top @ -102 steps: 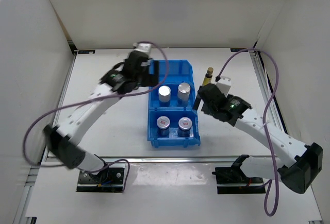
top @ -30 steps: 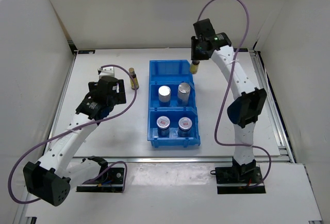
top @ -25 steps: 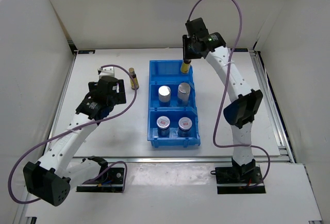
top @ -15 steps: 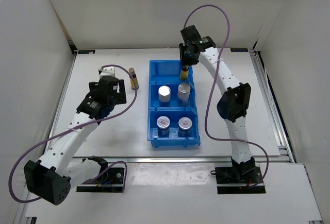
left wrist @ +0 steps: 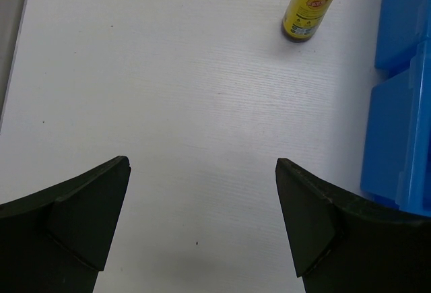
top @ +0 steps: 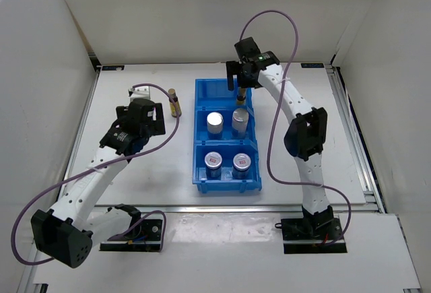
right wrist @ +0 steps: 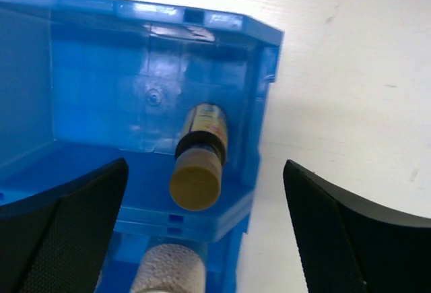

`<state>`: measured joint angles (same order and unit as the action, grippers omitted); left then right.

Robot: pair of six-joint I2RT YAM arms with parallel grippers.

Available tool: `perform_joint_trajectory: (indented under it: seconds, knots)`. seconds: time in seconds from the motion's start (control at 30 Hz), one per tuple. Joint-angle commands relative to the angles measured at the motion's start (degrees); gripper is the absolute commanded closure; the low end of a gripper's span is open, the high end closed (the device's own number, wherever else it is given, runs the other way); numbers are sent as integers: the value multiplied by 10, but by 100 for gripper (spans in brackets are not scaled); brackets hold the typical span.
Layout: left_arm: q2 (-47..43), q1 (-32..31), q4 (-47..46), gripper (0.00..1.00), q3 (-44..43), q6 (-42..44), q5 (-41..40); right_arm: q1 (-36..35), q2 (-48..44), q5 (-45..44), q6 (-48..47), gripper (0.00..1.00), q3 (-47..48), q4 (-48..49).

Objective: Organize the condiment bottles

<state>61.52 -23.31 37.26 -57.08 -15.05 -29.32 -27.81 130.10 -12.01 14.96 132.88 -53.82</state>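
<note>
Right gripper (right wrist: 205, 165). Hangs over the far compartment of the blue bin (right wrist: 101, 91), spreads its fingers wide, clasps nothing. Straight below it, between the two fingers yet touching neither: amber bottle (right wrist: 202, 141) with yellow label, set on the compartment floor by the wall on the gripper's right, cap pointing up at the wrist. Just nearer than that, past the divider: shakers (top: 215, 122), two, side by side in the middle compartment. Nearer again, in the last compartment: jars (top: 213, 160), two, silver lids with red marks.

Left gripper (left wrist: 202, 165). Hovers over bare table (left wrist: 168, 91), likewise splayed wide, grips nothing. Ahead of it and off to its right: second amber bottle (left wrist: 312, 7), upright on the table, just outside the bin's left wall, well clear of both fingers.
</note>
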Motion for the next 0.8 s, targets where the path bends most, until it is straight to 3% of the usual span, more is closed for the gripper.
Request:
perform_joint_trajectory:
  seconds: [0.0, 0.13, 0.23, 0.27, 0.4, 0.53, 0.63, 0.77]
  knots:
    - [-10, 4, -7, 0, -9, -1, 3, 0, -76, -47, 1, 0, -2, 5]
    - [15, 4, -7, 0, -39, -13, 51, 6, -156, -133, 34, 0, -36, -20]
    - [82, 29, -7, 0, -120, -25, 140, 11, -308, -148, 40, 0, -202, 51]
    - [130, 35, -7, 0, -142, -25, 159, 11, -335, -139, 47, 0, -278, 64]
    - [254, 67, -7, 0, -258, -40, 249, 23, -436, -56, 67, 0, -402, 77]
    - [347, 80, -7, 0, -357, -40, 249, 16, -498, -15, 67, 0, -485, 71]
    - [410, 94, 5, 8, -405, -35, 263, 16, -550, 4, 73, 0, -527, 71]
    - [463, 94, 12, 9, -438, -30, 269, 16, -608, 17, 62, 0, -545, 58]
